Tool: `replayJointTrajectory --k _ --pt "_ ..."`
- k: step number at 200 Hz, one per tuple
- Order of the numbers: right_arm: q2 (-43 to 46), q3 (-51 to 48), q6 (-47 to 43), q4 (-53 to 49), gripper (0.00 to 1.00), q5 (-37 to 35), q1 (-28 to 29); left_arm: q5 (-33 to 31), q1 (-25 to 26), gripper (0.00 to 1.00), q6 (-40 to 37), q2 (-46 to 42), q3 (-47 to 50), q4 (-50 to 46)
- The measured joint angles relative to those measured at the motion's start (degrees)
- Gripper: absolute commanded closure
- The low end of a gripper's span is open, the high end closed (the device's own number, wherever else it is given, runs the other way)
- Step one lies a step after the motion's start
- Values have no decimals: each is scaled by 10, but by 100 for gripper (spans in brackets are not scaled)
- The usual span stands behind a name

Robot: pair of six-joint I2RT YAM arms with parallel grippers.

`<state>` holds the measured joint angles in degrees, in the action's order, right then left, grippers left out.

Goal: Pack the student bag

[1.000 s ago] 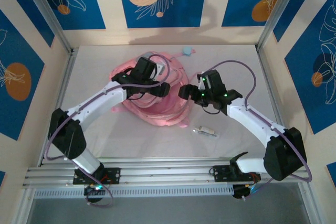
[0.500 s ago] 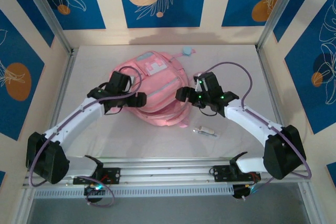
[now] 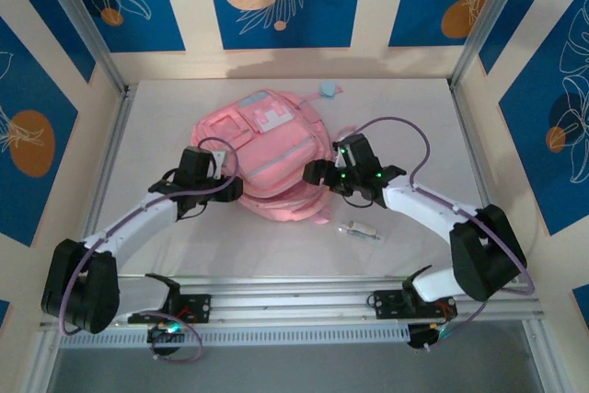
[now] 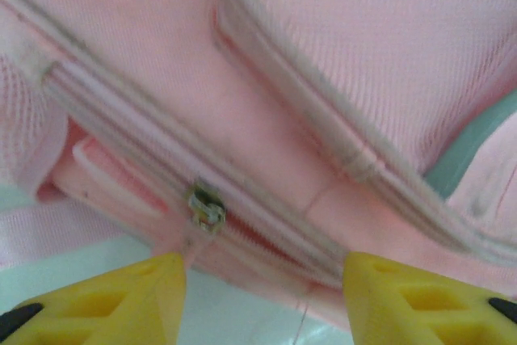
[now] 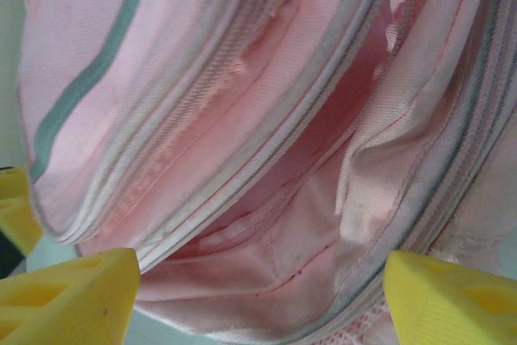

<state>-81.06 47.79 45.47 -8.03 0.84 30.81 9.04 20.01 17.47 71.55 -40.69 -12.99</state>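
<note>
Pink student bag (image 3: 262,158) now lies flat, no longer bunched between arms. Left gripper (image 4: 262,292) backed to its edge, fingers apart, zip pull (image 4: 206,209) just ahead. Right gripper (image 5: 258,296) fingers wide apart, gaping compartment (image 5: 275,224) straight ahead. Bag settled, likely ready for zipping shut.

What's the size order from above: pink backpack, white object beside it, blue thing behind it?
Largest by far: pink backpack.
Then the white object and, smallest, the blue thing: both tiny, but the white object is longer.
</note>
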Motion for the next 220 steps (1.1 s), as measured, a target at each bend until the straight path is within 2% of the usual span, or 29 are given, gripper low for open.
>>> replayJointTrajectory --k 55,79,119,133,145,155,190,202,220 --pt "-78 7 33 32 24 -18 3 -4 -16 44 -16 14 19 54" --pt "-94 18 48 34 24 -24 3 -9 -24 36 -24 14 33 76" --pt "-108 28 56 36 23 -24 -2 53 -44 38 -21 57 49 138" --pt "-108 28 56 36 23 -24 -5 81 -47 42 -13 75 51 160" --pt "-108 28 56 37 23 -26 -7 105 -48 51 -7 87 52 177" --pt "-108 29 56 37 23 -27 -8 124 -50 55 0 93 54 187" --pt "-110 33 56 32 23 -33 -8 148 -52 71 19 91 60 196" --pt "-111 36 56 28 23 -33 -8 147 -52 75 22 83 62 187" --pt "-111 38 56 25 23 -33 -8 143 -51 73 21 61 61 160"
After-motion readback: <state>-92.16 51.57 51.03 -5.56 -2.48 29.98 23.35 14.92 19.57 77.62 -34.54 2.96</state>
